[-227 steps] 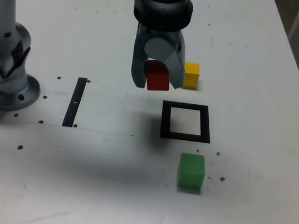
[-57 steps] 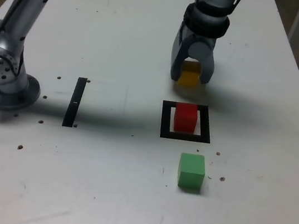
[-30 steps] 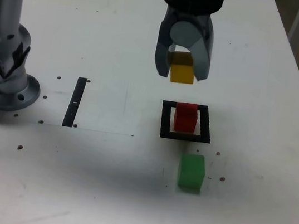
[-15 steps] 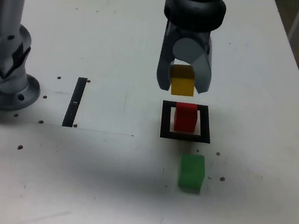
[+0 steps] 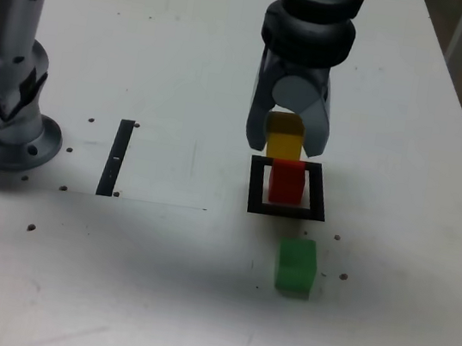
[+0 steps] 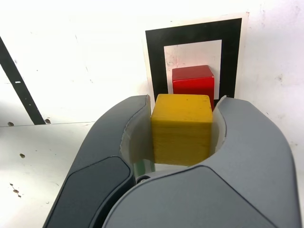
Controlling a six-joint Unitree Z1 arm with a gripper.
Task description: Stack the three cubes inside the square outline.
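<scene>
Gripping unmarked yellow cube [image 5: 284,141], claw [image 5: 285,143] above red cube [image 5: 286,182] in square outline [image 5: 286,208].

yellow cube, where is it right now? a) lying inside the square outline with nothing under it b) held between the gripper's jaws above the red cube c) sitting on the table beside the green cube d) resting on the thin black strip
b: the gripper is shut on the yellow cube, carried off the table just over the red cube, which sits inside the square outline; the green cube lies apart.
</scene>
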